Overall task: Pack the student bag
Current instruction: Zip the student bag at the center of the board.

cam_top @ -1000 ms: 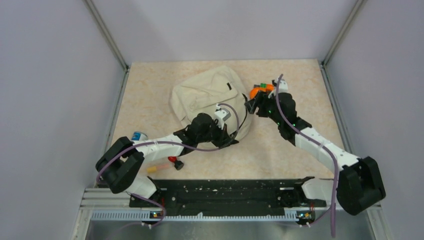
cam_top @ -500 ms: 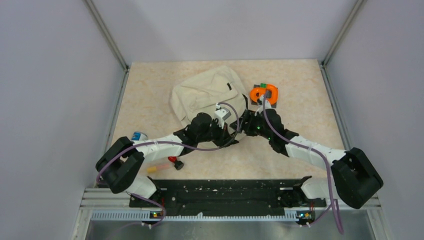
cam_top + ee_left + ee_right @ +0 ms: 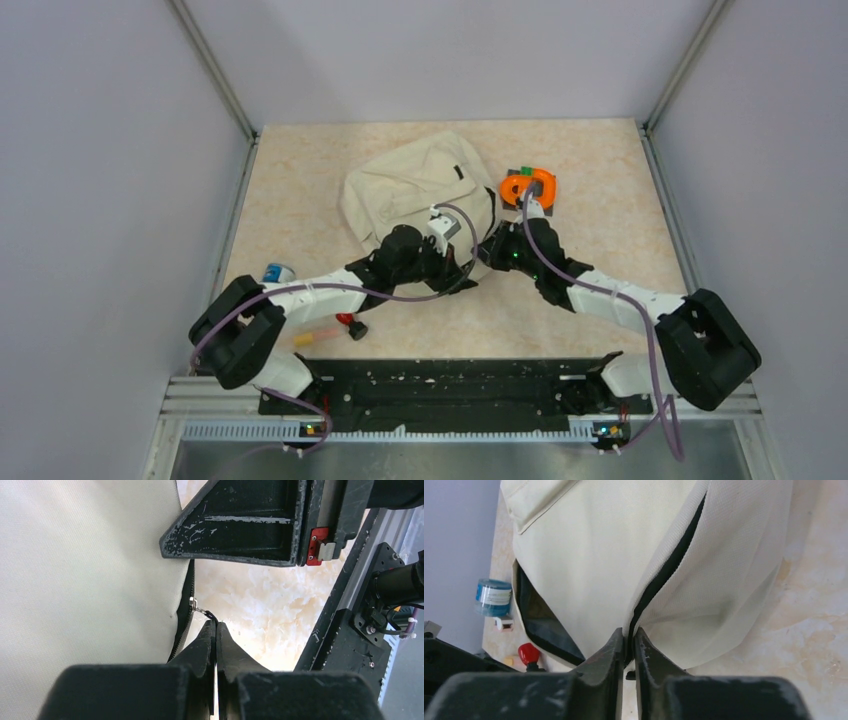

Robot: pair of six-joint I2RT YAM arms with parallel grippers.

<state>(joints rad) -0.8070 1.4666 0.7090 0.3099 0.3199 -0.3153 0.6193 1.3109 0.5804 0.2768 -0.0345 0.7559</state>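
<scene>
Student bag (image 3: 415,190) edge inside right jaws

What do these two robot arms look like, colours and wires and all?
Both the left arm and right arm have white tubular links between bulky black joint housings. A loose purple cable runs along each. The fingers are black, wedge-shaped and scuffed.

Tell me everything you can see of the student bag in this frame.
The student bag is soft cream fabric with black zippers and a flapped front pocket, lying slumped on the table ahead of both arms. One opening gapes dark. The left gripper pinches its zipper pull; the right gripper is closed on the fabric beside a zipper.
</scene>
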